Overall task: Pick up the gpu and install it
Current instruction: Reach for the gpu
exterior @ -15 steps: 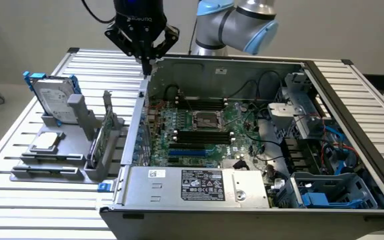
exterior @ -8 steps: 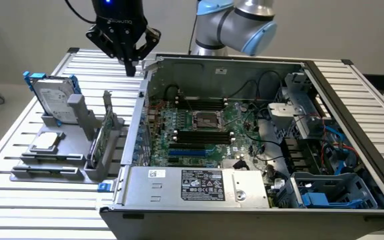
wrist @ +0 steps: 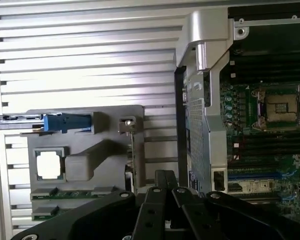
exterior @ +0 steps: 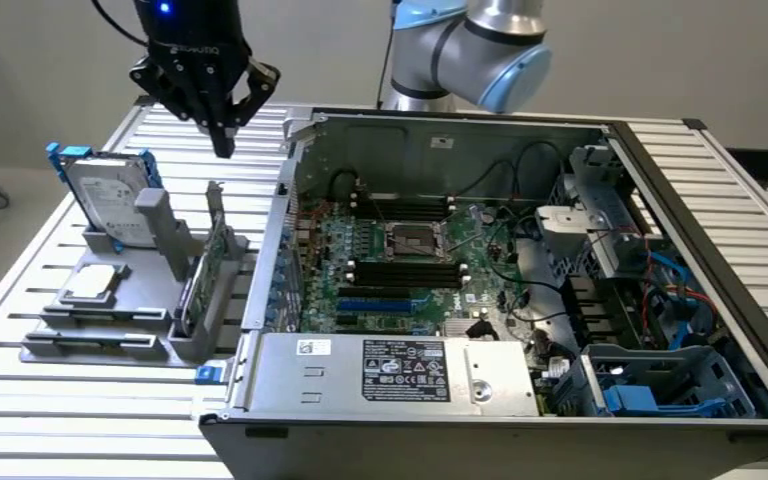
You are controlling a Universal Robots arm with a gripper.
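gpu (exterior: 197, 285) upright in holder (exterior: 91, 345), ext view's left of pc case (exterior: 438, 150).

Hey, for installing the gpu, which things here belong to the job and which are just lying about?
Job in hand:
gpu, standing upright in the grey holder
tool, empty, nearest the gpu
open computer case with its motherboard

Just lying about:
hard drive in its blue frame
processor chip on the holder
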